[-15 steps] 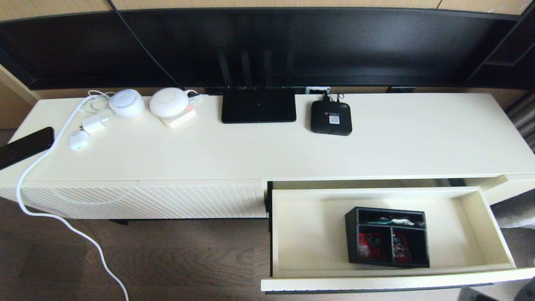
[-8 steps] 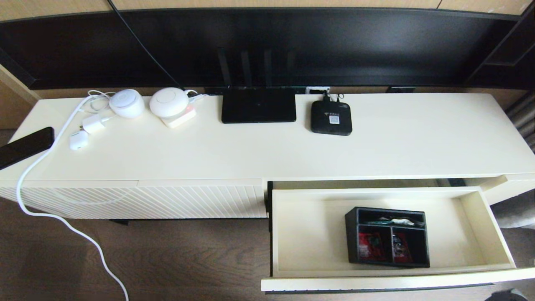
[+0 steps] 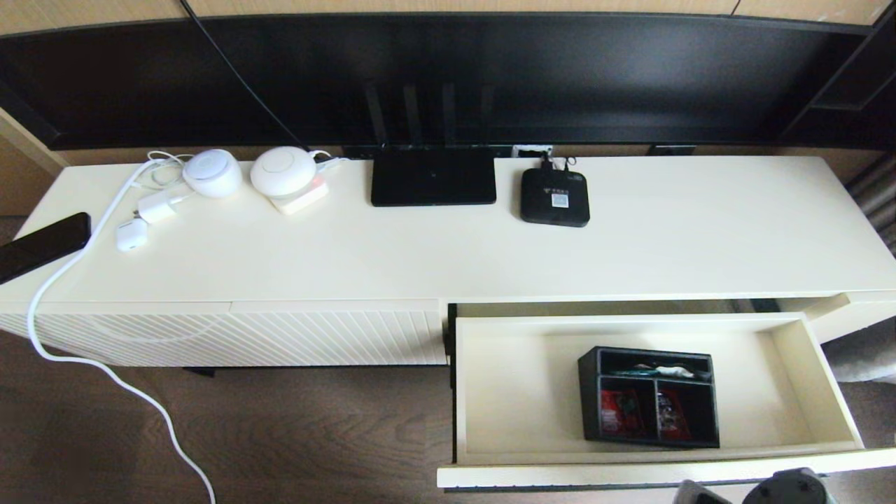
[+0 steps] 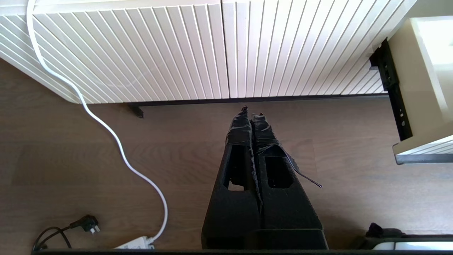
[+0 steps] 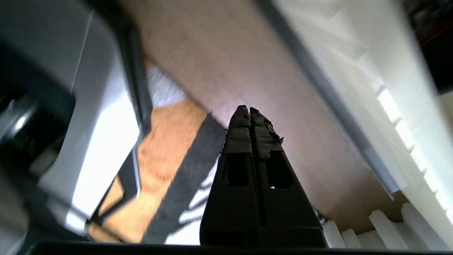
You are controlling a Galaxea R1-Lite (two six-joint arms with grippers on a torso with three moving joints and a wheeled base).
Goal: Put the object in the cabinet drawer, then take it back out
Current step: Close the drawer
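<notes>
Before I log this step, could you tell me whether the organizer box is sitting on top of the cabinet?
No, the organizer box lies inside the open cabinet drawer, not on the cabinet top.

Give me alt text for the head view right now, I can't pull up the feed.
An open cream drawer at lower right holds the black organizer box, resting on the drawer floor with nothing gripping it. Part of the right arm shows at the bottom edge, below the drawer front. On the cabinet top sit a router, a small black box and white gadgets.
</notes>
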